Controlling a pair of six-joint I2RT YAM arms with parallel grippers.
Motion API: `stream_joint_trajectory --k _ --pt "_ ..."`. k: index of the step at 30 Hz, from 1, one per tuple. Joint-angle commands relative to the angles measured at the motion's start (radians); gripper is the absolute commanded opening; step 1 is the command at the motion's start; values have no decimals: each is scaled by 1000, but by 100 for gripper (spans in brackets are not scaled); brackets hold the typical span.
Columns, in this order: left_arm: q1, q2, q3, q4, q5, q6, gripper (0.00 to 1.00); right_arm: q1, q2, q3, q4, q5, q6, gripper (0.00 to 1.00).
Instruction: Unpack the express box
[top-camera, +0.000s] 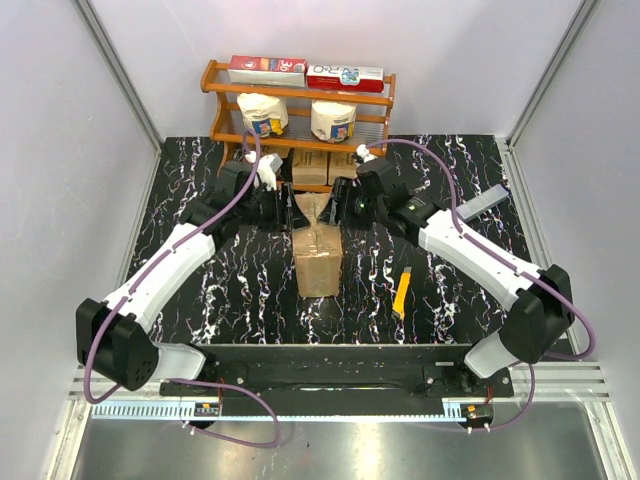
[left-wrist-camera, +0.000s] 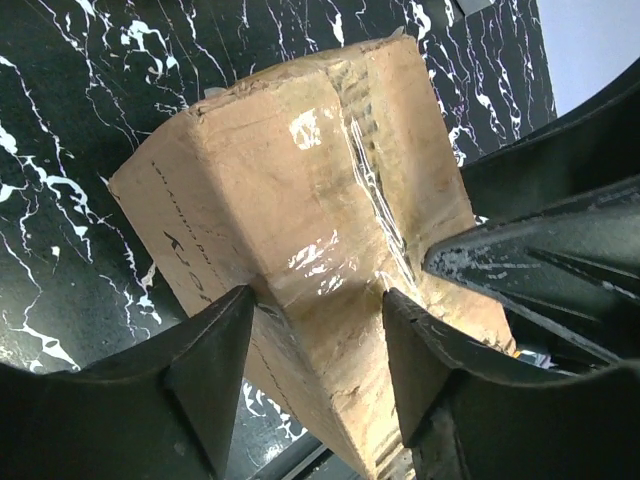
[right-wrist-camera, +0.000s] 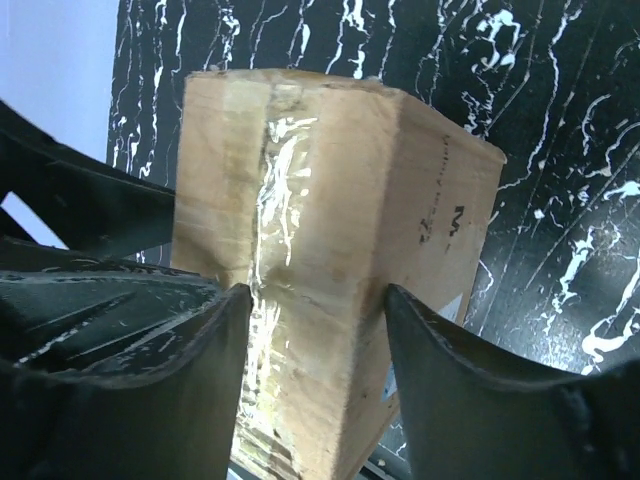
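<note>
The express box (top-camera: 319, 262) is a brown carton lying mid-table, its taped far end toward the shelf. My left gripper (top-camera: 290, 213) and right gripper (top-camera: 339, 208) meet over that far end from either side. In the left wrist view the box (left-wrist-camera: 300, 170) fills the frame; the left gripper (left-wrist-camera: 318, 300) stands apart astride a taped corner ridge, fingertips touching cardboard. Black lettering shows on the box's side. In the right wrist view the box (right-wrist-camera: 330, 170) stands likewise between the right gripper's (right-wrist-camera: 315, 295) spread fingers, beside the clear tape seam.
A yellow utility knife (top-camera: 401, 293) lies right of the box. A wooden shelf (top-camera: 300, 95) at the back carries red packets, two paper rolls and small brown cartons (top-camera: 310, 165). A grey flat object (top-camera: 482, 205) lies at the right edge.
</note>
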Motion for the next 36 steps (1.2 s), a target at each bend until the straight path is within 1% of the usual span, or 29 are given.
stream_joint_trajectory --k 1,3,4,5,6,7,8,9,10,13,14,17,18,19,21,23,25,30,32,36 --pt "17 -23 39 0 86 7 64 36 -2 67 53 21 -4 65" --pt "40 -33 58 -6 119 11 70 36 -21 97 22 76 -35 67" --pt "57 -49 75 -10 113 14 73 35 -27 113 4 92 -64 68" --pt "62 -57 86 -18 108 32 80 33 -42 126 -36 134 -76 70" --pt "66 -65 98 -36 99 43 83 31 -51 145 -58 186 -84 73" --pt "71 -80 126 -49 62 53 87 28 -62 148 -78 213 -93 74" --pt "71 -89 138 -62 36 72 96 24 -84 147 -119 240 -93 75" --pt "71 -102 146 -78 12 80 99 18 -94 131 -140 298 -90 77" --pt "71 -123 160 -84 -33 88 99 10 -105 119 -165 325 -69 77" --pt "73 -163 172 -86 -71 106 99 -25 -125 49 -280 394 3 74" --pt "71 -172 174 -86 -70 117 99 -25 -124 27 -346 418 20 72" --pt "71 -194 181 -79 -21 142 99 -30 -113 -62 -464 484 106 67" --pt "71 -195 180 -72 -12 142 99 -30 -110 -124 -472 484 118 66" --pt "71 -201 175 -67 2 142 99 -31 -111 -152 -477 480 147 65" --pt "70 -204 167 -53 36 142 99 -31 -108 -224 -478 463 169 61" --pt "70 -209 151 -41 57 139 99 -30 -92 -251 -475 454 195 58" --pt "68 -217 126 -15 68 129 99 -30 -75 -290 -461 446 194 58" --pt "68 -218 100 6 50 108 99 -62 -26 -404 -346 405 186 57" --pt "68 -218 92 5 51 103 99 -64 -22 -422 -297 402 175 56" --pt "68 -217 77 6 53 96 99 -88 4 -435 -262 399 157 53"
